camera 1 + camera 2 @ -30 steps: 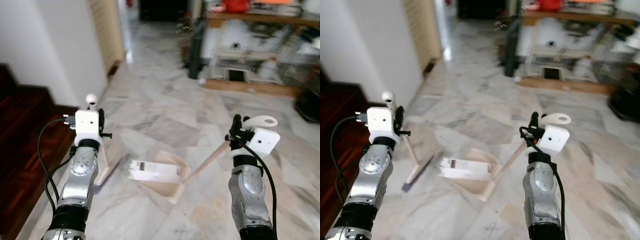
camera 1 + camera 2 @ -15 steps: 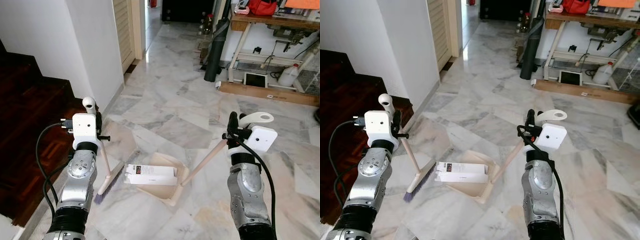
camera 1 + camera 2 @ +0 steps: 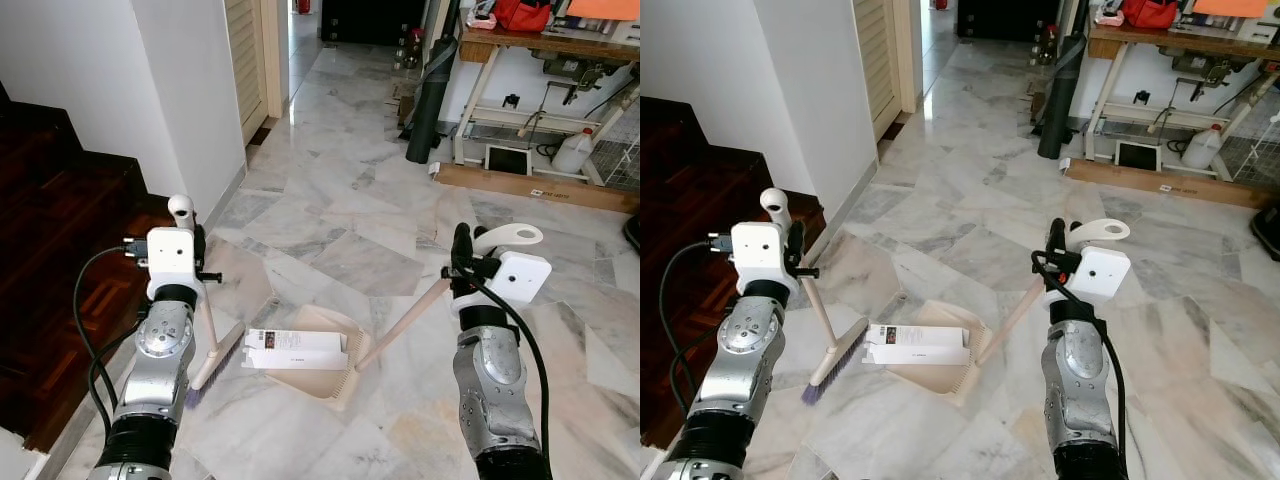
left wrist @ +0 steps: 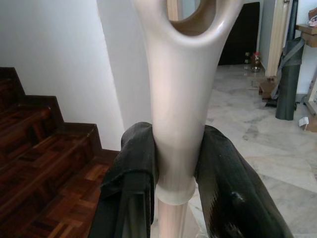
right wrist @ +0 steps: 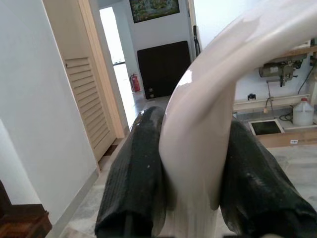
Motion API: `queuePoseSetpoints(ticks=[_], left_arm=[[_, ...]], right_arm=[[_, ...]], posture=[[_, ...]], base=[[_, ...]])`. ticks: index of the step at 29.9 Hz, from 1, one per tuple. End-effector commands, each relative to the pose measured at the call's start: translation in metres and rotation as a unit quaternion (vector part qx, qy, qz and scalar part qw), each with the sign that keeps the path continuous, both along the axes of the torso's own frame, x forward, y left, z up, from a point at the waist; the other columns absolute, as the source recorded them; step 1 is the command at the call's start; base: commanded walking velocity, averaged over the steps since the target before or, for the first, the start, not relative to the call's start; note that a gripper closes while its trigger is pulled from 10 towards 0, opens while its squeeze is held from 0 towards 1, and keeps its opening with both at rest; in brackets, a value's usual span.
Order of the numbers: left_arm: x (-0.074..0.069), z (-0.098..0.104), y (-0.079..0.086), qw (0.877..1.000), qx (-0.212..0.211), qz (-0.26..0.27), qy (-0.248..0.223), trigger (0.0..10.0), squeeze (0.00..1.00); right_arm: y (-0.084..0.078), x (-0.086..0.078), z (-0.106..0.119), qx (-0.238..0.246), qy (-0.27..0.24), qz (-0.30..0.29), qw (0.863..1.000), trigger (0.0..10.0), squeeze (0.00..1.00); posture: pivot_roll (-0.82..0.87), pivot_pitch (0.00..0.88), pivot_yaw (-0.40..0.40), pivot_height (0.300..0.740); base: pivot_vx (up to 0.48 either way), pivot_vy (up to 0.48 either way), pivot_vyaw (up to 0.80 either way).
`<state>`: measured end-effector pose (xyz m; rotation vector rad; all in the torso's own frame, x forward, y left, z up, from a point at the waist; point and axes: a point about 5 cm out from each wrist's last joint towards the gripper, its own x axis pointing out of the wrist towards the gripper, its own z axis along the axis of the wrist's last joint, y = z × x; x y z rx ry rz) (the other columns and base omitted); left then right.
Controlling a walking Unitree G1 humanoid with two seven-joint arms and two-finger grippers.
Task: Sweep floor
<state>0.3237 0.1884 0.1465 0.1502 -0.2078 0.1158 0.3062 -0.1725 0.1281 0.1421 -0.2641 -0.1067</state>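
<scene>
- Cream plastic runs through both tools: the broom (image 3: pixel 825 335) and the dustpan (image 3: pixel 932 362) look light and stiff, with smooth handles that could twist in a loose grip, so holding near the looped top ends seems the right place.
- The left gripper (image 4: pixel 176 171) pinches the broom handle just under its loop, the fingers (image 4: pixel 131 163) pressed against both sides.
- The right gripper (image 5: pixel 193 173) clamps the dustpan handle (image 3: pixel 1012 318) below its hooked end.
- Both forearms reach forward, roughly level, one to each side of the dustpan.
- A white box (image 3: pixel 916 343) lies across the dustpan's mouth; the broom's bristles rest on the marble floor (image 3: pixel 970 220) just left of the dustpan.
</scene>
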Motion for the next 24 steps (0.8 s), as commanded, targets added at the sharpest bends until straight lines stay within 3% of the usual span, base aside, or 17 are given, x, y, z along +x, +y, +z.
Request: queuePoseSetpoints(ticks=[1, 24], left_arm=[[0.0003, 0.0128, -0.0042, 0.999, 0.008, -0.011, -0.034, 10.0, 0.00], [0.0001, 0.0147, -0.0057, 0.999, 0.005, -0.014, -0.038, 10.0, 0.00]], right_arm=[[-0.0021, 0.0020, 0.0121, 0.008, -0.026, -0.003, 1.000, 10.0, 0.00], [-0.0009, 0.0030, 0.0115, 0.007, -0.021, 0.001, 1.000, 10.0, 0.00]], posture=[[-0.02, 0.000, -0.025, 0.740], [-0.02, 0.004, -0.030, 0.740]], base=[[0.000, 0.000, 0.00], [0.000, 0.000, 0.00]])
